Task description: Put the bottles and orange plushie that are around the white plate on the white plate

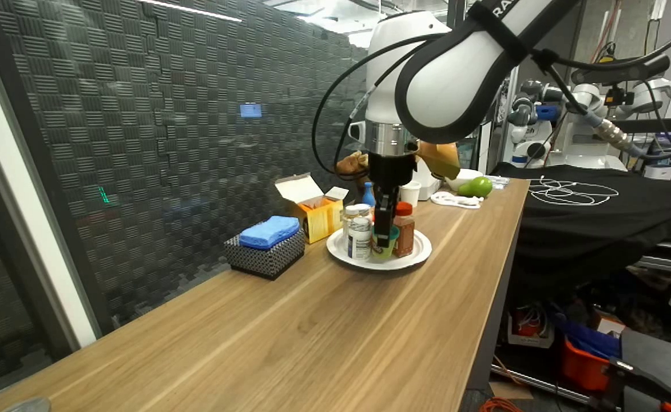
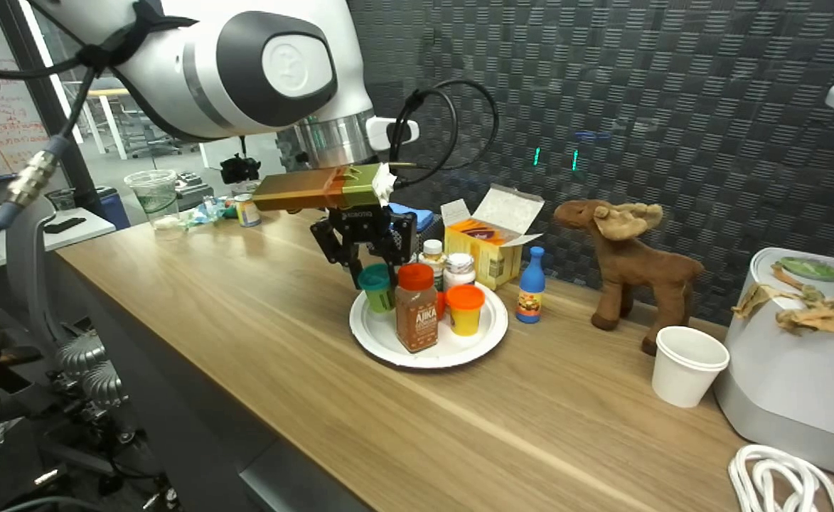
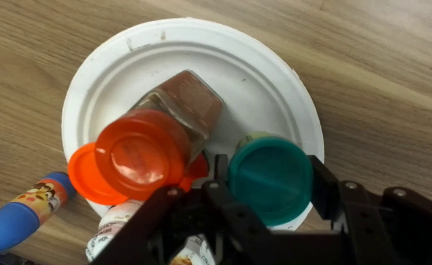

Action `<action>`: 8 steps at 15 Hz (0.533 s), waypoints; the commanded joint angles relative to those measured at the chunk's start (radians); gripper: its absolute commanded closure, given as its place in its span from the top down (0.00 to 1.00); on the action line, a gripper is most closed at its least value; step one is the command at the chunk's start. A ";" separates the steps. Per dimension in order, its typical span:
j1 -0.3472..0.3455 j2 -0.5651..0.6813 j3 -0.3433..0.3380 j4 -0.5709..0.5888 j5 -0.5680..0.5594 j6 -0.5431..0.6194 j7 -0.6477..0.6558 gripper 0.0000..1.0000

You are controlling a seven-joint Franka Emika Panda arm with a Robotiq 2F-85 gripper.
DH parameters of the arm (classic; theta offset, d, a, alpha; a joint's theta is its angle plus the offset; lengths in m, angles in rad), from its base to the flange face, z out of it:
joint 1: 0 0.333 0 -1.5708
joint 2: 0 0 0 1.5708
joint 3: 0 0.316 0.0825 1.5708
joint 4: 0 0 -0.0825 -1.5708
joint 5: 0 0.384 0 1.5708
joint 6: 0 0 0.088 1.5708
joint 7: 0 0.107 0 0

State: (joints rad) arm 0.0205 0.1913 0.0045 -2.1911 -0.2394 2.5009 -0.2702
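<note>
The white plate [image 1: 424,252] [image 2: 459,359] [image 3: 271,77] bears an amber bottle with a red cap [image 2: 417,316] [image 3: 138,154], white bottles [image 1: 360,237] [image 2: 459,270], and a yellow tub with an orange lid [image 2: 465,320]. A red-orange thing [image 2: 440,304] [image 3: 198,168] is mostly hidden behind the amber bottle; I cannot tell if it is the orange plushie. My gripper [image 1: 385,234] [image 2: 374,275] [image 3: 269,173] points down, its fingers against both sides of a green tub with a teal lid [image 2: 380,297] [image 3: 271,180] over the plate. A blue bottle [image 2: 531,288] [image 3: 17,224] stands on the table beside the plate.
An open yellow box [image 1: 324,217] [image 2: 491,259] and a black box with a blue sponge [image 1: 269,232] stand near the wall. A brown moose figure [image 2: 637,263], a paper cup [image 2: 687,370] and a white appliance [image 2: 800,355] stand past the blue bottle. A white cable [image 2: 779,469] lies there.
</note>
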 commanded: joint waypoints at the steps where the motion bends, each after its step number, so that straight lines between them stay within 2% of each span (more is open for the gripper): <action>1: -0.012 -0.028 0.009 -0.030 0.010 0.031 -0.028 0.28; 4: -0.011 -0.026 0.006 -0.032 0.001 0.035 -0.022 0.28; 5: -0.010 -0.027 0.006 -0.033 0.000 0.038 -0.023 0.57; 6: -0.010 -0.028 0.005 -0.033 -0.002 0.043 -0.020 0.79; 8: -0.010 -0.029 0.004 -0.034 -0.004 0.051 -0.016 0.92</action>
State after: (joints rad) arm 0.0202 0.1913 0.0043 -2.2024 -0.2398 2.5171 -0.2751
